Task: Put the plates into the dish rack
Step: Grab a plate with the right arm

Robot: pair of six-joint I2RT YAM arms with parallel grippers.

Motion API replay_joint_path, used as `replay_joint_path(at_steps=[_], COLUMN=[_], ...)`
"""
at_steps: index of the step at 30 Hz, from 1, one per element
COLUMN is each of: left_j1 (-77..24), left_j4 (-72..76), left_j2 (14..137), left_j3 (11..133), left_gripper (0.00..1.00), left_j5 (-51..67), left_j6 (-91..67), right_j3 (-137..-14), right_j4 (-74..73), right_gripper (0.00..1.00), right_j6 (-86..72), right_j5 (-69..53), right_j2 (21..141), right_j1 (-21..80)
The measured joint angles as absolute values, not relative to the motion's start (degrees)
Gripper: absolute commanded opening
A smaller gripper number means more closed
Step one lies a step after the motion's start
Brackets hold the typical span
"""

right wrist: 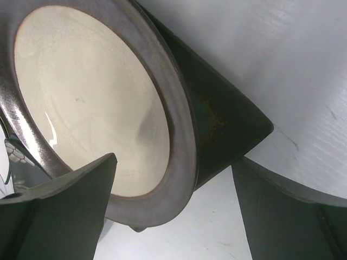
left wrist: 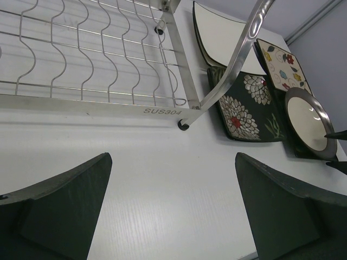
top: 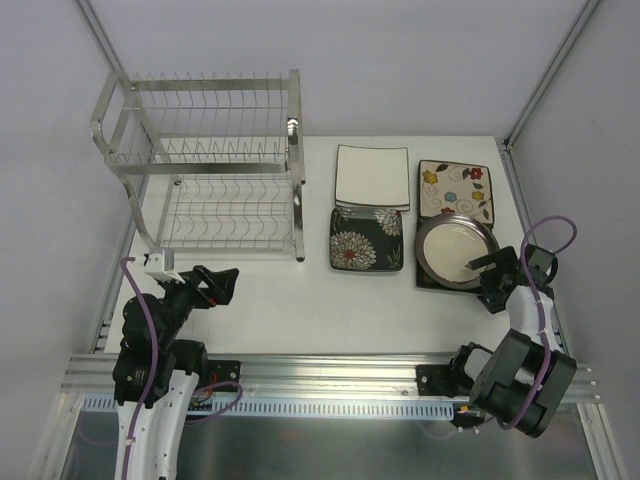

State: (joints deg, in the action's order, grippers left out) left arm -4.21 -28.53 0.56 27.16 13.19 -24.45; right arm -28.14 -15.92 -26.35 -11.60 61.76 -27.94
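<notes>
The silver wire dish rack (top: 210, 170) stands at the back left. To its right lie a white square plate (top: 372, 177), a black chrysanthemum plate (top: 366, 240) and a cream flowered plate (top: 455, 188). A round cream plate with a dark rim (top: 456, 250) rests on a dark square plate (top: 427, 283). My right gripper (top: 487, 272) is open at the round plate's near right rim (right wrist: 173, 135). One finger (right wrist: 59, 211) is over the cream centre, the other (right wrist: 287, 211) outside over the table. My left gripper (top: 225, 283) hangs open over bare table in front of the rack.
The rack's front foot (left wrist: 184, 125) and slanted frame bar (left wrist: 238, 54) are just ahead of my left gripper (left wrist: 173, 162). The plates sit tightly together at the back right. A metal rail (top: 330, 365) runs along the table's near edge.
</notes>
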Motion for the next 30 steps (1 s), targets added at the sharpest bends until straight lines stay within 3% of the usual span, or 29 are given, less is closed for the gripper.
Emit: replay_joint_path(at_steps=[17, 30], left_j1=[-4.6, -5.0], left_j4=[-28.5, -28.4], left_j2=[0.6, 0.6], left_j3=[27.1, 27.0], left_gripper=[0.99, 0.99], left_j5=[13.1, 13.1], left_j6=[-24.4, -24.4], right_j3=[-35.8, -35.8], right_j4=[-26.5, -22.1], right_gripper=[0.93, 0.89], right_j6=[-24.6, -26.8], right_j5=[-2.7, -7.7], right_j2=[58.0, 59.8], right_j1=[-27.9, -27.9])
